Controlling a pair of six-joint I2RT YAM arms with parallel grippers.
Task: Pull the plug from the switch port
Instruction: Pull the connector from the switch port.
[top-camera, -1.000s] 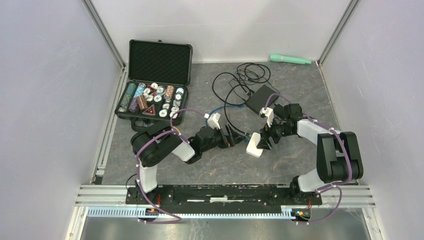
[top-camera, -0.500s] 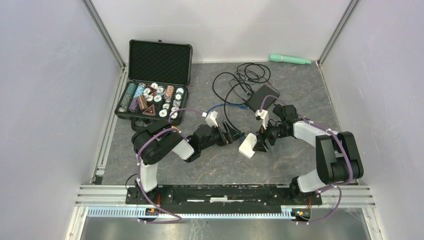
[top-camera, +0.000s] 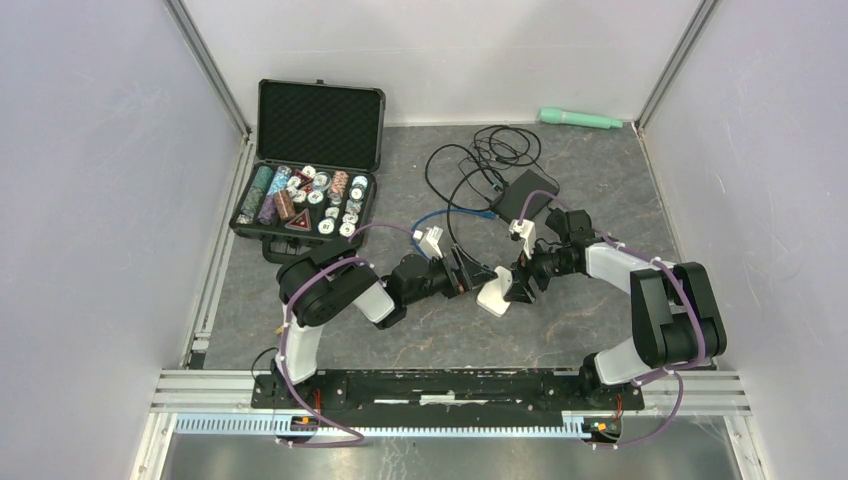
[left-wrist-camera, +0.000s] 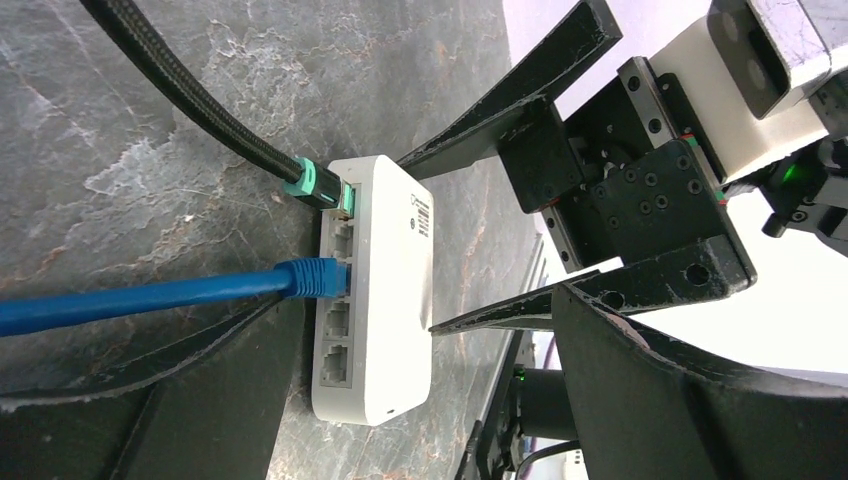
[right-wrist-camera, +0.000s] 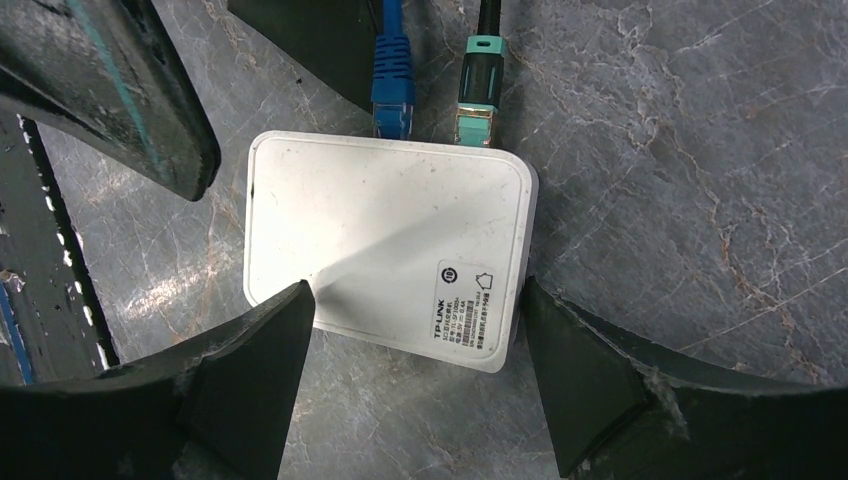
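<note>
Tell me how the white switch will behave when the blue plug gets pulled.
The white switch looks like light, smooth plastic, so it would probably slide on the table unless the right gripper braces its sides. The blue plug sits fully in, so pulling may drag the switch along.

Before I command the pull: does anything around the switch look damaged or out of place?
Nothing looks damaged. The switch lies label side up, with the right gripper open around it. The blue plug and the teal plug both sit in their ports. The left gripper is open, holding neither.
</note>
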